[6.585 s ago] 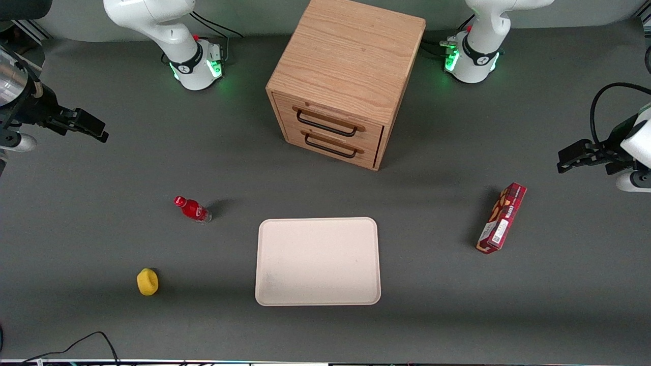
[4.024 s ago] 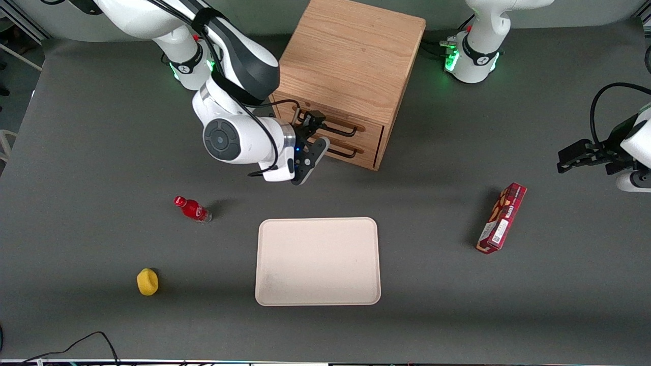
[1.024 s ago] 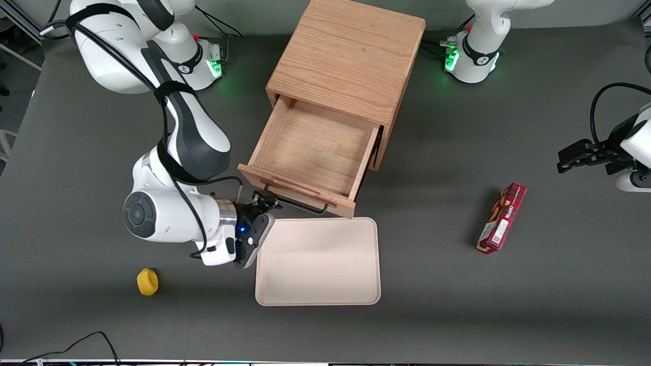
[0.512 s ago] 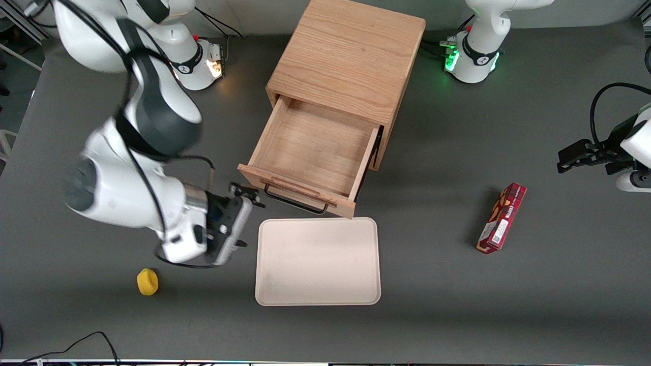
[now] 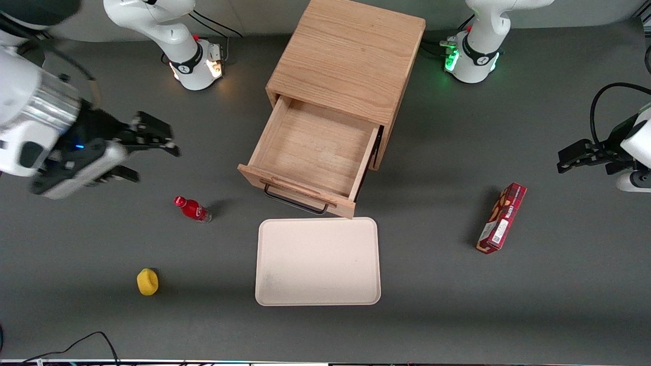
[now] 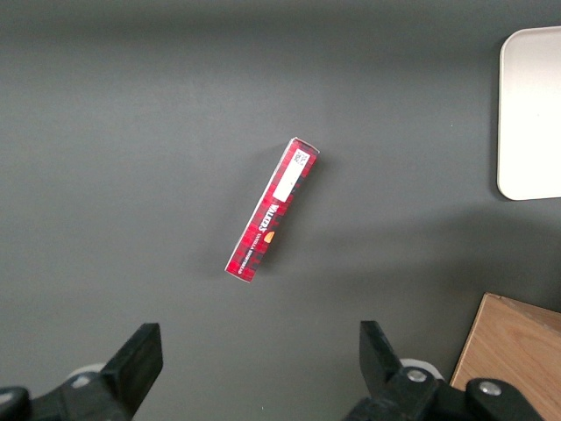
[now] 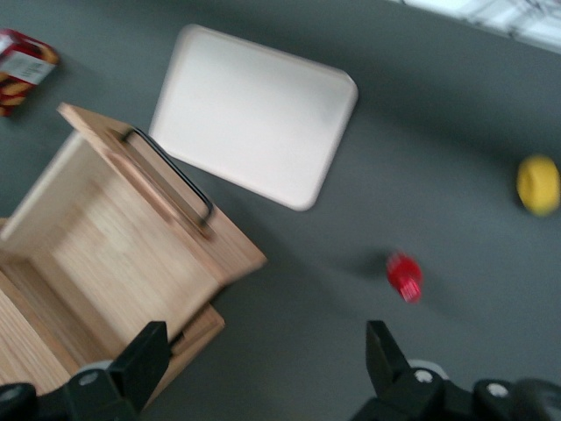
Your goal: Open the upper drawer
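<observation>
Upper drawer [image 5: 310, 152] well apart from jaws

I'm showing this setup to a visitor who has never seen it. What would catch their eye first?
Most striking is the upper drawer, pulled far out of the oak cabinet and empty, its front just above the edge of the cream tray. Next comes the gripper, open and holding nothing, raised toward the working arm's end of the table. The small red bottle stands on the table, nearer the front camera than the gripper.
</observation>
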